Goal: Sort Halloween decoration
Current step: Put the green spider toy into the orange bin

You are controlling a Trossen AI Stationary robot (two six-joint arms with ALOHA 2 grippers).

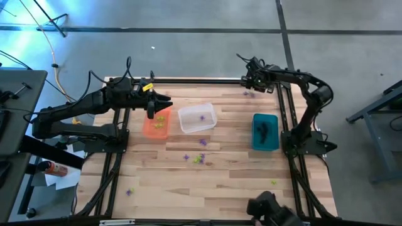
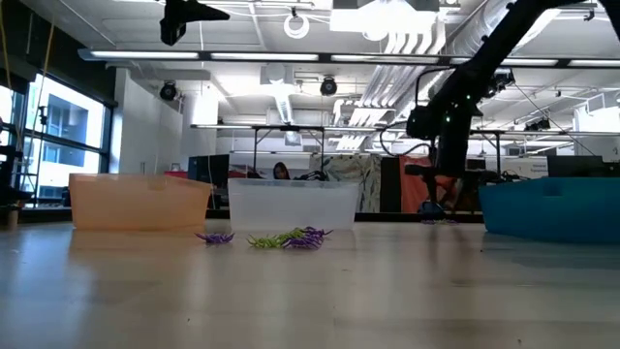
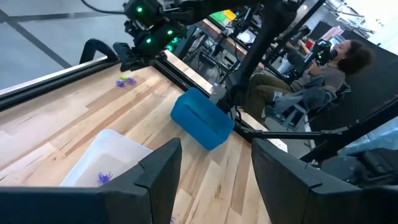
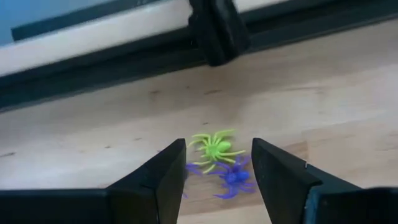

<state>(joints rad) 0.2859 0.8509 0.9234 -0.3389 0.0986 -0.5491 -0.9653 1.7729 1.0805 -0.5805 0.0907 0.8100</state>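
Halloween decoration: tiny plastic spiders in purple, yellow-green and black, scattered over the wooden table (image 1: pixel 226 188) and partly lying in three bins.
Lone spider, near left: one purple piece (image 1: pixel 129 191) lies by itself toward the table's near left corner.
Left gripper (image 1: pixel 151 114): hangs above the orange bin, fingers part open with nothing between them; in the left wrist view its two dark fingers (image 3: pixel 155 177) frame bare table.
Orange bin (image 1: pixel 148 129): leftmost of the three, with a few yellow-green spiders (image 1: pixel 159 120) inside.
Clear bin (image 1: pixel 188 123): middle of the row, just beside the orange one, with one purple spider (image 1: pixel 202 117) in it.
Loose cluster: purple and yellow-green spiders (image 1: pixel 198 157) lie on the wood in front of the clear bin; the low view shows them (image 2: pixel 291 237) close together.
Teal bin (image 1: pixel 256 139): rightmost, holding a black heap (image 1: pixel 264 130).
Right gripper (image 1: pixel 249 81): low over the far edge of the table near the frame rail, fingers apart and empty.
Pair at the far edge: a yellow-green spider (image 4: pixel 214 146) and a purple spider (image 4: pixel 235 177) lie touching, between the right gripper's fingertips in the right wrist view.
Lone spider, near right: one yellow-green piece (image 1: pixel 274 182) in front of the teal bin.
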